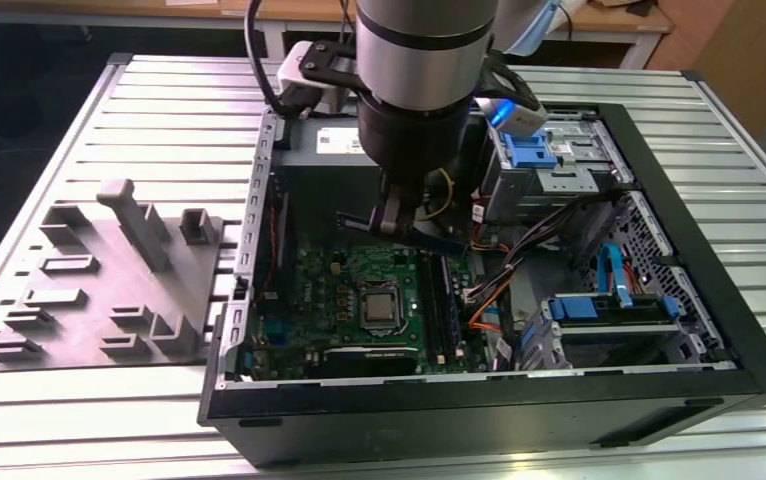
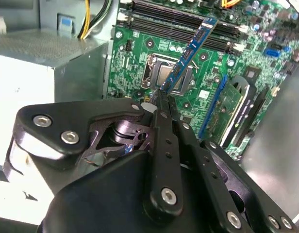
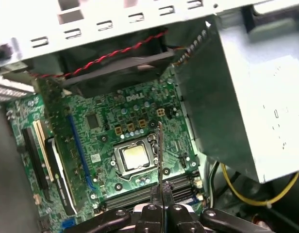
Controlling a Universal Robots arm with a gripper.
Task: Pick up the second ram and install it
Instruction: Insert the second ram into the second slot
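Observation:
My gripper (image 1: 403,228) is down inside the open computer case (image 1: 703,300), shut on the second ram (image 1: 417,235), a narrow blue-edged stick with small chips. In the second wrist view the second ram (image 2: 188,51) slants out from the gripper (image 2: 161,96) above the green motherboard (image 2: 135,63), over the processor socket (image 2: 164,73). The first wrist view has the second ram (image 3: 160,150) edge-on as a thin line rising from the gripper (image 3: 161,191). The dark memory slots (image 2: 178,22) lie beside the socket, apart from the stick. The slots (image 1: 443,310) run along the socket's side in the exterior view.
A grey moulded tray (image 1: 103,290) with upright slabs lies on the slatted table at the exterior view's left. The power supply box (image 3: 246,107) and yellow cables (image 3: 237,189) crowd one side. Drive cages (image 1: 557,160) and orange cables (image 1: 490,300) fill the case's other half.

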